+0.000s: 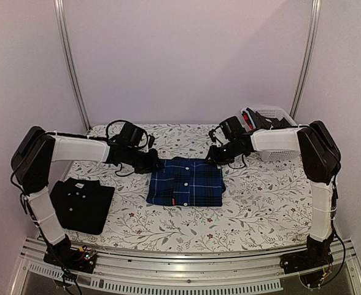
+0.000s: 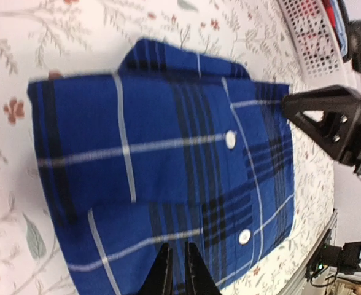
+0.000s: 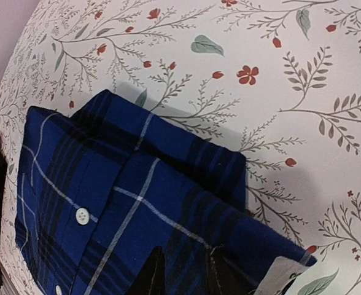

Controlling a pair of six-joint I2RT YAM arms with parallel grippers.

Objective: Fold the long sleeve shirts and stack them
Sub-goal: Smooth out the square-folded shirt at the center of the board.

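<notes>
The blue plaid shirt (image 1: 185,182) lies folded in a rectangle in the middle of the table, buttons up. My left gripper (image 1: 155,165) is at its far left corner; in the left wrist view its fingers (image 2: 178,270) are nearly together with nothing between them. My right gripper (image 1: 214,157) is at the far right corner; its fingers (image 3: 185,270) stand a little apart with nothing between them. The black shirt (image 1: 82,203) lies folded at the near left, apart from both grippers.
A white lattice basket (image 1: 272,132) with cloth in it stands at the back right, behind the right arm; it also shows in the left wrist view (image 2: 309,37). The floral tablecloth (image 1: 260,196) covers the table. Metal rails run along the near edge.
</notes>
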